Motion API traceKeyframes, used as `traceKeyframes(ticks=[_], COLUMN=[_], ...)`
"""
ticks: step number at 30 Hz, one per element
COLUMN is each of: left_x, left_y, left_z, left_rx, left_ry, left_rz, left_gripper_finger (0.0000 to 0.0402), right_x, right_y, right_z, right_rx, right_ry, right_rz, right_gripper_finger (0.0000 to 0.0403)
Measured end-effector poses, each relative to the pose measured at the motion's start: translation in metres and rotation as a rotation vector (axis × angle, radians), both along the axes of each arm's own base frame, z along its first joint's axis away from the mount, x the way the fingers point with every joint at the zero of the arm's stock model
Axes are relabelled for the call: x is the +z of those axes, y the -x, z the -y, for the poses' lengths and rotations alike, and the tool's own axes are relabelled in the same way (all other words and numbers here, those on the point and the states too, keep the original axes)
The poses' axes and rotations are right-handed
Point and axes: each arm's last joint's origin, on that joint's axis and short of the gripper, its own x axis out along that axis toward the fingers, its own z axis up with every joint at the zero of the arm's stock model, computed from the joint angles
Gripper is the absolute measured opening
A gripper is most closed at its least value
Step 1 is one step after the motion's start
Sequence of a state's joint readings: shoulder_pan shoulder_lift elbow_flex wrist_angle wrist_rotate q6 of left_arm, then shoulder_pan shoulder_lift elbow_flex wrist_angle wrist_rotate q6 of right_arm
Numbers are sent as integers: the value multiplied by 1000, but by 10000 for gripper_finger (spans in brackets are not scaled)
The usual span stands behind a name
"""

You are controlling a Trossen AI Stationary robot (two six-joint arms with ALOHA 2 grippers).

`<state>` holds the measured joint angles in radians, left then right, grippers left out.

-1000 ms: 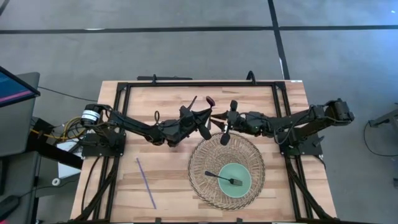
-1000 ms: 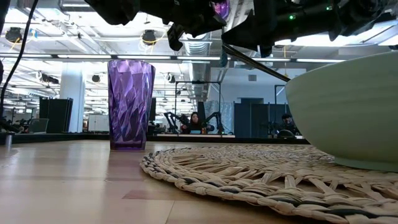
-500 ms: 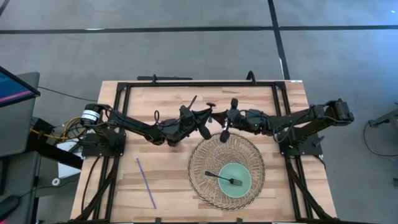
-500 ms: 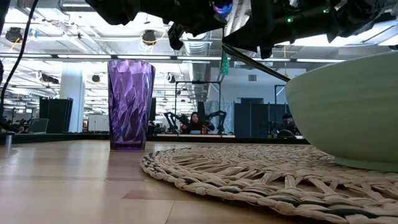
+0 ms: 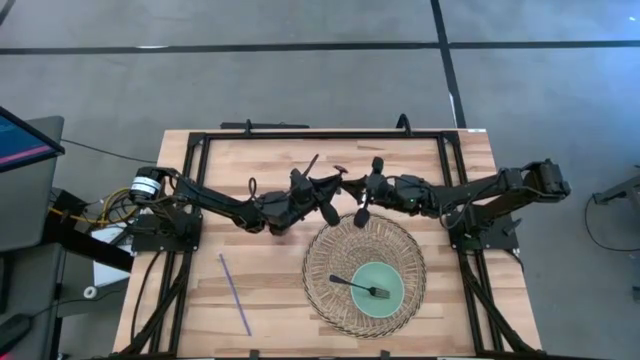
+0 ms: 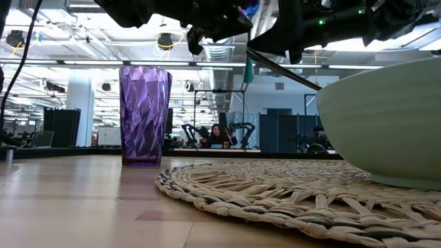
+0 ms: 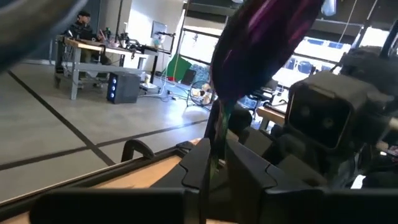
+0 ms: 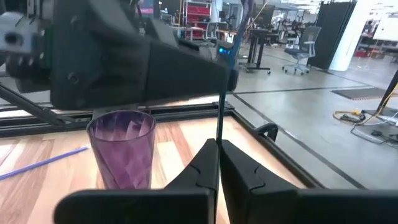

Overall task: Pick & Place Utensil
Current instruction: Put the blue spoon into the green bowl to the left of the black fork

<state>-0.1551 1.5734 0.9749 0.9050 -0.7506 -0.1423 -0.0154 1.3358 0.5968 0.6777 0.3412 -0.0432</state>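
The utensil is a spoon with a purple bowl and a thin green handle. It is held in the air between both grippers above the table's far middle. My left gripper and my right gripper meet tip to tip, and only my right gripper is shut on the handle. A purple faceted cup stands upright on the wood below them, also seen as the cup in the right wrist view. In the high view the arms hide the cup. My left gripper is loosening around the spoon's thin handle, just below the purple bowl. The bowl rises beyond the fingertips and the spoon is lifted clear of the table. My right gripper pinches the handle between its two fingers, farther from the bowl. The handle runs on from its fingertips up to my left gripper.
A round woven mat lies at the table's near middle. On it sits a pale green bowl holding a dark fork. A purple straw lies on the wood toward the near left. A black frame borders the table.
The spoon has tipped. In the high view its purple bowl showed broad a second ago and now shows thin, edge-on. In the low view the green handle end hangs lower beneath the grippers. Both grippers have stayed close together; the right has shut and the left has begun to open.
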Motion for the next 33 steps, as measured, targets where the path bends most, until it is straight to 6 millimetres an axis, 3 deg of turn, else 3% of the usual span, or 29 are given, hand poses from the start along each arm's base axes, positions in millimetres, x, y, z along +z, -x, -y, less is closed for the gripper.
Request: traceKeyframes(ticks=[8, 14, 17, 22, 26, 33], left_x=[-2, -2, -2, -2, -2, -2], left_y=[-1, -1, -1, -2, -2, -2], left_z=[4, 5, 5, 2, -2, -4], left_rx=[-29, -73, -73, -64, -53, -45], left_ry=[-22, -36, -36, -36, -36, -35], left_rz=[-31, -30, -30, -30, -30, -30], left_gripper_finger=[67, 65, 66, 67, 67, 67], right_x=[22, 34, 41, 39, 26, 8], right_y=[25, 64, 88, 116, 125, 131], right_z=[0, -9, -17, -35, -53, -93], right_rx=[-15, 22, 118, 384, 410, 424], right_ry=[-1, -115, -264, -687, -960, -1239], right_rz=[-34, -123, -129, -245, -445, -761], right_gripper_finger=[1, 1, 0, 0, 0, 0])
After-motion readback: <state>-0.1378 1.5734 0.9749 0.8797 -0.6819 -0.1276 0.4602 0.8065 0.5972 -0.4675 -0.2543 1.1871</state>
